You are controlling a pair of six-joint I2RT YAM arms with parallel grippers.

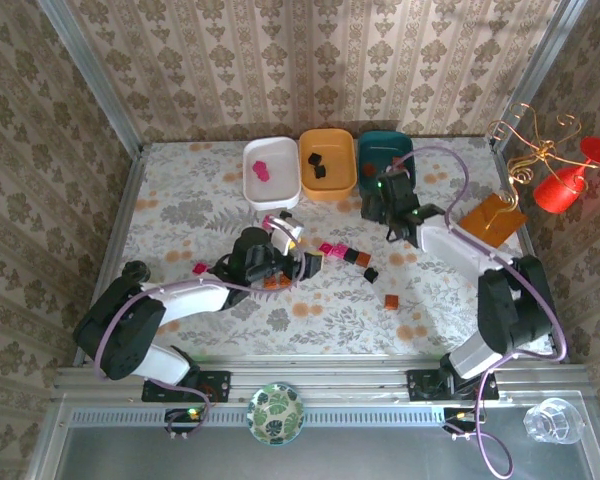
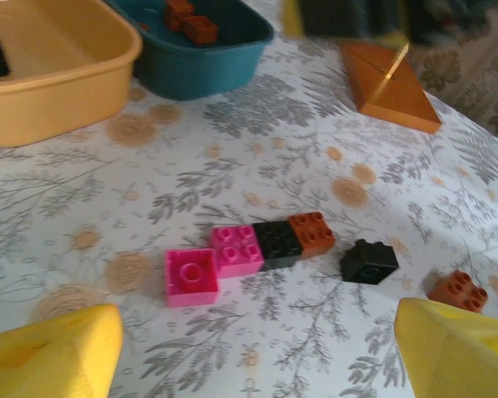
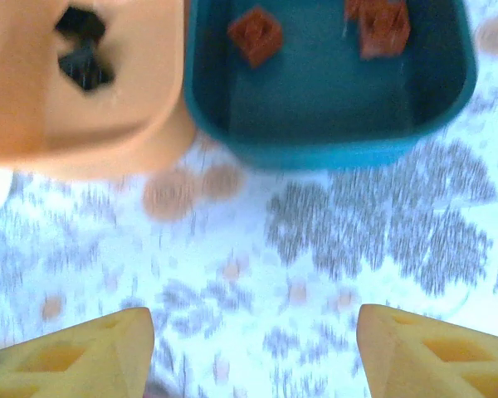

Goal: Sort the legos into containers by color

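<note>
**While Loose Bricks Remain, Sorting Stands Midway**

Since both grippers stand apart and empty, a fresh pick is judged due. The left gripper [image 2: 257, 356] is held low over the floral tabletop [image 2: 232, 157], facing a touching row of small plastic legos: a magenta-pink brick [image 2: 191, 276], a black brick [image 2: 278, 244] and an orange-brown brick [image 2: 313, 233]. Descent and closure on one are called for. The right gripper [image 3: 253, 348] hangs before the dark teal plastic tray [image 3: 332, 145], whose brown bricks [image 3: 256, 35] are shown by the right wrist view, while the white plastic tray [image 1: 252, 188] is seen from above.
</note>
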